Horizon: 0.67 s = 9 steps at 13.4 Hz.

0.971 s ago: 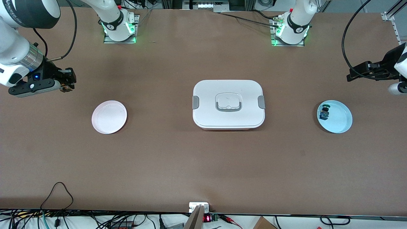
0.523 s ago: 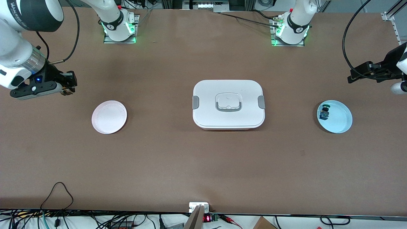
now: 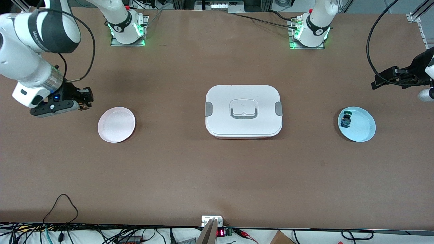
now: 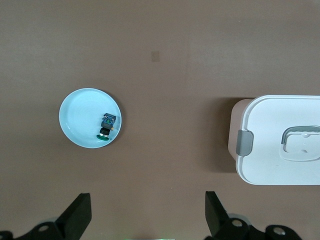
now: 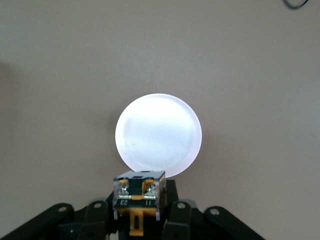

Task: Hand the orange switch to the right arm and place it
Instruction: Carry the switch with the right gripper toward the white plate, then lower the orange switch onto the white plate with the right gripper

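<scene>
Since the earlier frames the right gripper [image 3: 87, 101] has been brought down and inward, from the right arm's edge of the desk toward the pale pink round plate [image 3: 116, 124]; everything else has stayed put. Its slim black fingers are clamped together on the orange switch [image 5: 138, 200], a tiny black-bodied push-button part with orange side pieces, which is carried in the air just short of the plate's rim. In the right wrist view the plate is seen just past the held switch.

At the middle of the brown desk [image 3: 217, 176] a white rectangular lidded box with grey side clips [image 3: 243, 111] is standing. Toward the left arm's edge, a light blue round plate [image 3: 359, 127] is found with a small switch with green and blue parts [image 3: 346, 120] lying in it near its rim.

The left gripper [image 3: 390, 77] is held waiting over that edge of the desk, its fingers spread wide apart and empty.

A release made too early would probably drop the switch on the bare desk or on the plate's rim, from which it could roll or bounce off.
</scene>
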Motion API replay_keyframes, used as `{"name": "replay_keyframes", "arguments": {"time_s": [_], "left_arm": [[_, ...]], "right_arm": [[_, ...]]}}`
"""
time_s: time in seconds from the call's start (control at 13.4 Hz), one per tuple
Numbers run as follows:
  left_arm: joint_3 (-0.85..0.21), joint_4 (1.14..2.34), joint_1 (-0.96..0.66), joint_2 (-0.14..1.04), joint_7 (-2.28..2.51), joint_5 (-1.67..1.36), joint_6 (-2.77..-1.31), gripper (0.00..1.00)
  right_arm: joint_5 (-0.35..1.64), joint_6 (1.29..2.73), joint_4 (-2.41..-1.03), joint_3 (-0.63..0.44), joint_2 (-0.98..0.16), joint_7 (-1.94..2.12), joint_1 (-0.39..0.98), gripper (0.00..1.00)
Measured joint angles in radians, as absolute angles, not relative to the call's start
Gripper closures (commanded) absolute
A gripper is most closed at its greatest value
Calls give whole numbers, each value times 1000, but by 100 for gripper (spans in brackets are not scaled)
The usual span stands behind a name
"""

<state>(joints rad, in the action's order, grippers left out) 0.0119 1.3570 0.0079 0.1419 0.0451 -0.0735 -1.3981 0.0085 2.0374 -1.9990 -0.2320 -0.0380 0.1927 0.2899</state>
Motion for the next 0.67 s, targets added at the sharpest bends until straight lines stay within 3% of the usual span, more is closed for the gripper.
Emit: {"name": "replay_keyframes", "arguments": {"time_s": [0.15, 0.67], "left_arm": [[-60, 1358, 83, 142, 45, -67, -1404, 0], [-80, 1394, 94, 126, 2, -64, -1453, 0]], "right_arm": [[18, 2100, -2037, -232, -71, 193, 290, 100], [76, 2254, -2096, -231, -201, 193, 290, 100]]}}
